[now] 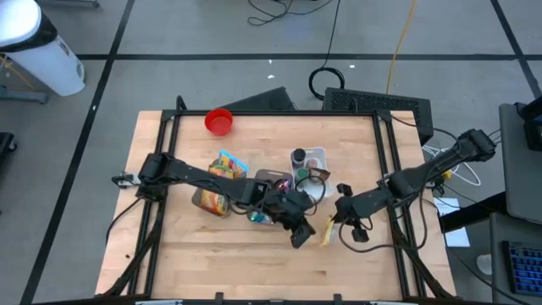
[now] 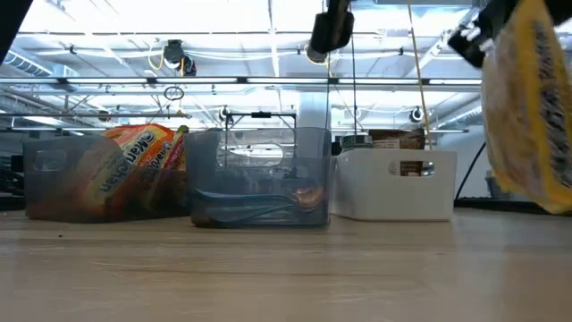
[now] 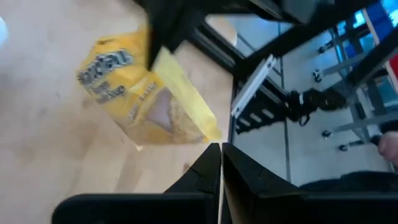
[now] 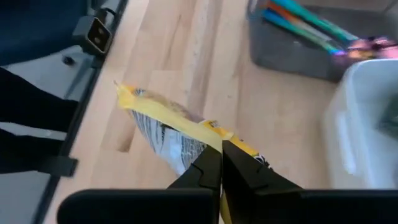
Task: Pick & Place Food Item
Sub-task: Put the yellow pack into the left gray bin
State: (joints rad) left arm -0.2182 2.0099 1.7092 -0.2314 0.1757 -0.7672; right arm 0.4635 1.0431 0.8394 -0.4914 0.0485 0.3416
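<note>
A yellow snack bag [image 3: 143, 93] hangs in the air near the table's front right, with my right gripper [image 4: 221, 149] shut on it. In the low view the bag [image 2: 532, 116] is clear of the wood. In the high view it shows as a small yellow patch [image 1: 326, 235] under the right gripper [image 1: 339, 222]. My left gripper [image 3: 221, 155] is shut and holds nothing. It hovers just left of the bag [image 1: 301, 237]. My right gripper pinches the bag's flat sealed edge [image 4: 208, 132] between its two fingers. The fingers come slanting down from the table's right side and lie across the seam. The bag hangs below them, tilted and lifted clear of the table.
Three bins stand mid-table: a grey one [image 2: 54, 183] holding an orange snack bag [image 2: 134, 156], a clear one [image 2: 259, 179] with utensils, and a white one [image 2: 398, 183]. A red bowl [image 1: 218, 121] sits at the far left. Bare wood lies along the near edge.
</note>
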